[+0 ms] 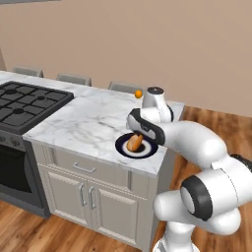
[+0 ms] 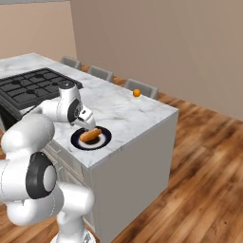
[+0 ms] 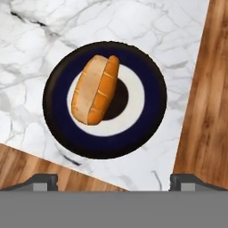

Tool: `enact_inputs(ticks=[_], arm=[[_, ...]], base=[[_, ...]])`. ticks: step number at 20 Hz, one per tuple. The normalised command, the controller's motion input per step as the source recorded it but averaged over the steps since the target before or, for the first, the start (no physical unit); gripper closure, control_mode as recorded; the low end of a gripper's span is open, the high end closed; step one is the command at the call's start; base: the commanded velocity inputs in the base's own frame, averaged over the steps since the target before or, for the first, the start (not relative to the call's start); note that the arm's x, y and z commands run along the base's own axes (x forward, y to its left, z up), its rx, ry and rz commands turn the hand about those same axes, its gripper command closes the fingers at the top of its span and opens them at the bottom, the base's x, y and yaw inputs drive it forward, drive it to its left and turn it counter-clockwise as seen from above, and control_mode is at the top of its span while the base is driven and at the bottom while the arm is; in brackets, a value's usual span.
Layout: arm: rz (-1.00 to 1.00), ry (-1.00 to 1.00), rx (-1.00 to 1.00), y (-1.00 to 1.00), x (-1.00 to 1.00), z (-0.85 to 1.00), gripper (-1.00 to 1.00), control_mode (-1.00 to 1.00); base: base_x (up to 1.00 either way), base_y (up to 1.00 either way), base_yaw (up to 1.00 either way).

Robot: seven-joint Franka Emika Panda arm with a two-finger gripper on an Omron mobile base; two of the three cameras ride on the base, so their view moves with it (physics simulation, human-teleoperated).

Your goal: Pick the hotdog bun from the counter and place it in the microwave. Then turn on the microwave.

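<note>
We hold the pincer [image 3: 114,180] fully open and empty above the hotdog bun [image 3: 95,89]. Risk: an off-centre descent strikes the plate [image 3: 151,111] near the counter [image 3: 67,26] edge.

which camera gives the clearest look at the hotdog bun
The hand view: it looks straight down on the hotdog bun, whole and large on its plate. Both base views show it small, with the arm close over it.

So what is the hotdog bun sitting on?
The hotdog bun lies on a dark-rimmed plate with a white ring and dark centre, on the counter. The part of the plate under the bun is covered.
</note>
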Motion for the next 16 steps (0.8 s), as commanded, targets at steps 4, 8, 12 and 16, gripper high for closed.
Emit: enact_inputs(ticks=[4,8,12,16], arm=[[0.00,-0.08,0.00,0.01,0.22,-0.23,-1.00,-1.00],[0.00,-0.10,0.00,0.00,0.17,-0.21,-1.00,-1.00],[0.00,-0.10,0.00,0.01,0.14,-0.19,-1.00,-1.00],[0.00,-0.02,0.00,0.01,0.22,-0.12,-1.00,-1.00]], base=[[0.00,0.00,0.00],[0.00,0.00,0.00],[0.00,0.00,0.00],[0.00,0.00,0.00]])
